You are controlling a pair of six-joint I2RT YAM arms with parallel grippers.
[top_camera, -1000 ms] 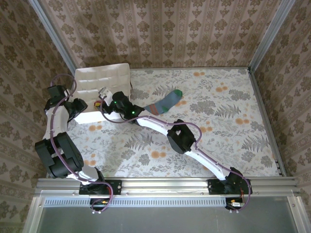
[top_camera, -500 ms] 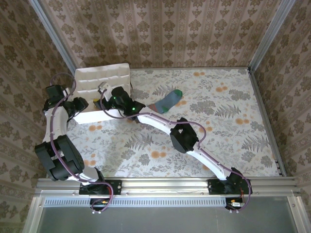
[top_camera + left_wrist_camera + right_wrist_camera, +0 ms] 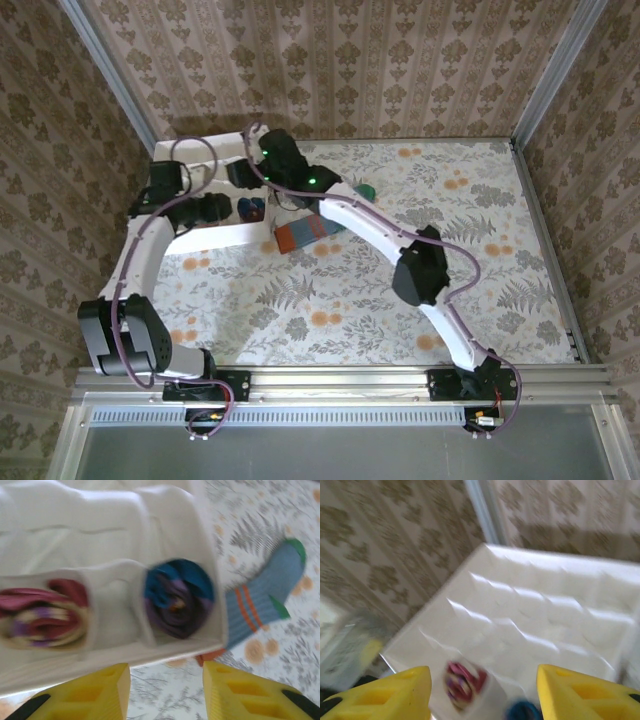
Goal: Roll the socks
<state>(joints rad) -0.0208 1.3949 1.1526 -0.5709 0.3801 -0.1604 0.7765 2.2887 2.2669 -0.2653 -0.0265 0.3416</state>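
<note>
Peach roll (image 3: pixel 45 614), purple roll (image 3: pixel 177 599) sitting in box (image 3: pixel 100 522). Blue sock (image 3: pixel 262 597) lying flat beside it, awaiting rolling. Left gripper (image 3: pixel 165 695), right gripper (image 3: pixel 482 695) hovering, jaws apart, empty. Next: grasping sock's end.

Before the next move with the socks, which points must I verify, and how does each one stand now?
1. Left hand empty: ok, fingers apart, nothing between.
2. Right hand empty: ok, open above the white box.
3. Peach sock rolled, in a compartment: ok.
4. Purple sock rolled, in another compartment: ok.
5. Grey-blue sock rolled: not ok, it lies flat on the table.
6. Its cuff end clear of the box: cannot tell, the box corner covers it.
</note>
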